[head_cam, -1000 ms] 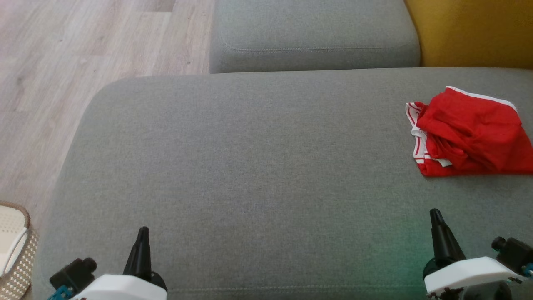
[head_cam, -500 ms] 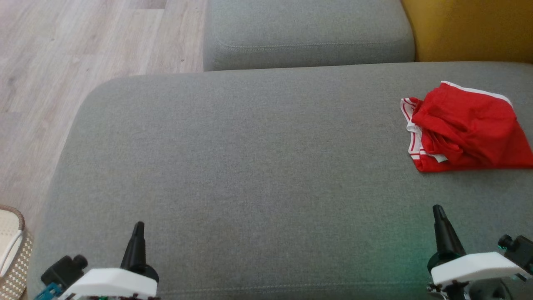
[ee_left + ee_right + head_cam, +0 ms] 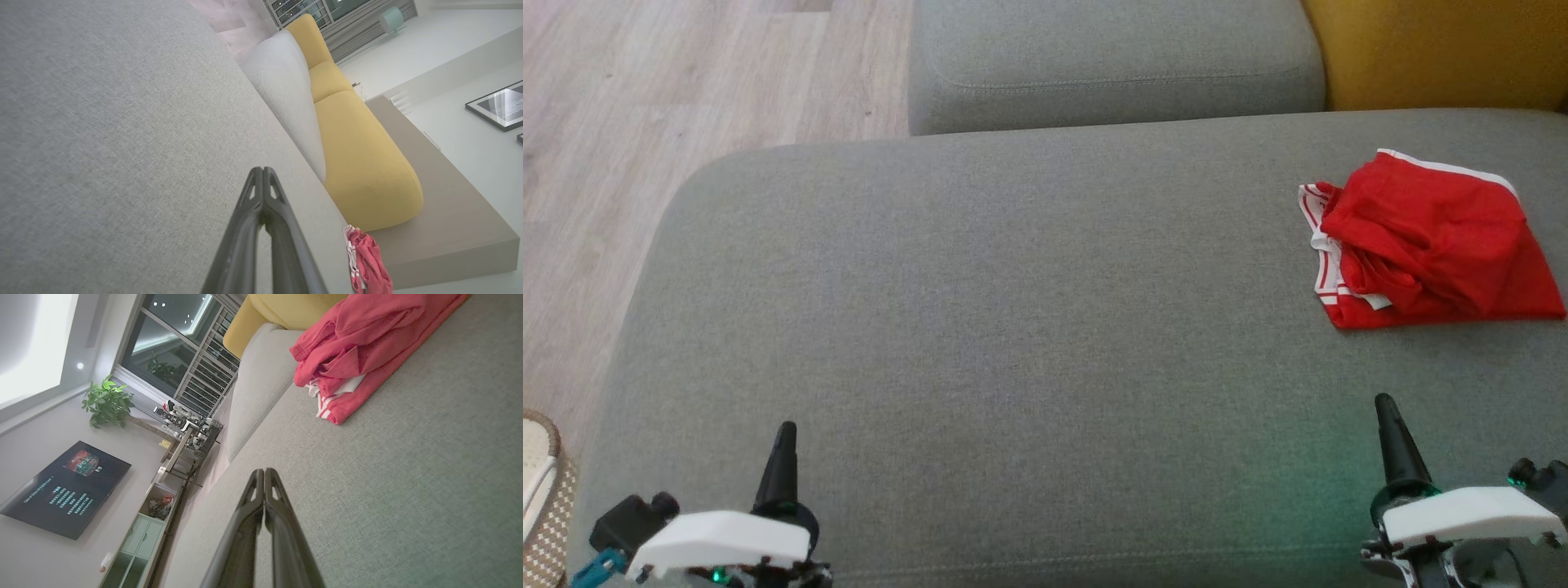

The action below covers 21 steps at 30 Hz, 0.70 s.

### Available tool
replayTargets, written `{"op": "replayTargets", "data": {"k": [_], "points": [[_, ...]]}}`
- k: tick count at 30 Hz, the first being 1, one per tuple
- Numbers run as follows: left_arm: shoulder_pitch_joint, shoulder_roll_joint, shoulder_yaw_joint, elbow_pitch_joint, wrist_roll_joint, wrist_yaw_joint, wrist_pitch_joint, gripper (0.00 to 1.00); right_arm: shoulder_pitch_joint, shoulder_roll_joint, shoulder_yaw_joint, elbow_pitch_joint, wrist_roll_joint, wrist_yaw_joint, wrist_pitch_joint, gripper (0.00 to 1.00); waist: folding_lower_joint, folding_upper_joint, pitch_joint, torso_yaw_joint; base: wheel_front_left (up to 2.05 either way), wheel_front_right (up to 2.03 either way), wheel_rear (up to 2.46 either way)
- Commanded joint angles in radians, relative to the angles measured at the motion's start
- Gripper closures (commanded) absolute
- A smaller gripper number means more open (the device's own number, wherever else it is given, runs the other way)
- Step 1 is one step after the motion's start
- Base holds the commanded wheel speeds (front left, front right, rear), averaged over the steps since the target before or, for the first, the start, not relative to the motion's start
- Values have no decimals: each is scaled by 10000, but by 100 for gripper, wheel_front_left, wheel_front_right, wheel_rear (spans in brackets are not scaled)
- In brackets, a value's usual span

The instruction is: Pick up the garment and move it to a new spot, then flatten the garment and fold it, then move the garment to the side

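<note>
Left tool (image 3: 783,431): lower left of head frame, clenched, fingers pressed tip to tip, grasping nothing. Same seen in left wrist frame (image 3: 263,171), pointing across bare grey fabric. Right tool (image 3: 1385,404): lower right of head frame, likewise clenched and empty; in right wrist frame (image 3: 264,472), tips together at bottom centre.

Red garment (image 3: 1429,241): crumpled in a heap with white striped trim at its left edge, lying on grey sofa seat (image 3: 1013,327) at right of head frame, up the frame from right tool and well apart from it. Appears at upper right of right wrist frame (image 3: 359,339) and lower right of left wrist frame (image 3: 369,261).

Beyond the seat: second grey cushion (image 3: 1111,57) at top centre, yellow cushion (image 3: 1437,49) at upper right, wood floor (image 3: 686,82) at upper left, woven basket (image 3: 547,523) at lower left edge.
</note>
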Motion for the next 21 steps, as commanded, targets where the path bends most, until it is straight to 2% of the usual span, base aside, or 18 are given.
{"op": "replayTargets", "data": {"k": [1, 21], "points": [[-621, 127, 337, -301, -258, -121, 50, 100, -627, -90, 59, -286, 282, -2, 101, 100, 0, 0, 11, -15, 0, 0, 0], [-1079, 122, 802, -140, -2360, -330, 637, 100, -971, -110, -23, -215, 2544, -3, 683, 100, 0, 0, 166, -267, 0, 0, 0]]}}
